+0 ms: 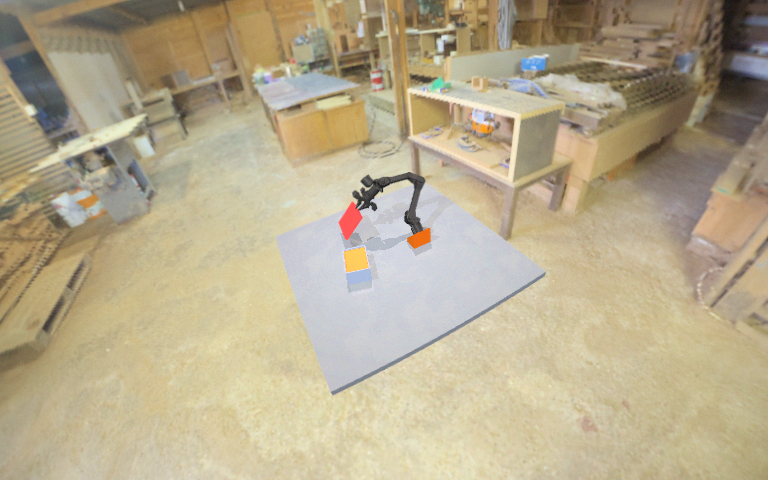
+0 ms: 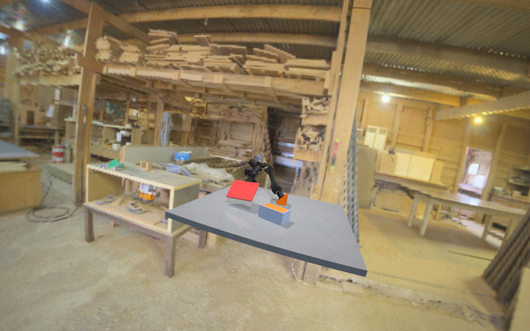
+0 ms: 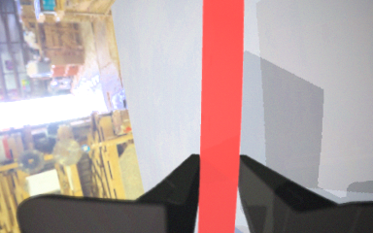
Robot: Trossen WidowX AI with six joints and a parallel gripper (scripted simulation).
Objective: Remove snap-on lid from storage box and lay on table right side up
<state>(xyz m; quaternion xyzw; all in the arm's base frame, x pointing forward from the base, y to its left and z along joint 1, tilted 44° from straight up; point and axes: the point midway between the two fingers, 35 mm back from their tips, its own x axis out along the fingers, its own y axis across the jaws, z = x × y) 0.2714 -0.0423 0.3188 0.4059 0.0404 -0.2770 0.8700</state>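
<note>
Gripper [image 1: 357, 207] [image 2: 250, 180] [image 3: 220, 157] clamped on the red lid [image 1: 350, 220] [image 2: 242, 190] [image 3: 221, 97], lid off the box

The fingers were closed on the lid, one on either face of it in the wrist view. The black arm [image 1: 418, 195] [image 2: 275, 186] held it tilted above the table — its shadow fell on the surface below.

Surface: a grey-blue, faintly mottled table [image 1: 430, 305] [image 2: 312, 238] [image 3: 160, 97] with a darker edge. Room: a timber workshop with a worn, dusty concrete floor [image 1: 215, 339] [image 2: 128, 288]. Planks [image 2: 219, 54] lay stacked overhead beneath a corrugated roof [image 2: 461, 23]. An open-fronted wooden cabinet [image 1: 516, 148] [image 2: 170, 203] stood on legs, and a red-and-white drum [image 1: 376, 79] [image 2: 58, 154] stood farther back.

Labels: any marks on the blue carton [image 1: 534, 62] [image 2: 181, 155] were too blurred to read.

Lid appearance: flat, thin, four-sided, plain bright red; in the wrist view it showed as a narrow upright band.

Storage box [image 1: 358, 276] [image 2: 273, 215]: blue-grey walls, orange within the pale rim, set on the table near the lid but apart from it. An orange wedge-like piece [image 1: 419, 238] [image 2: 282, 200] showed by the arm's foot.
</note>
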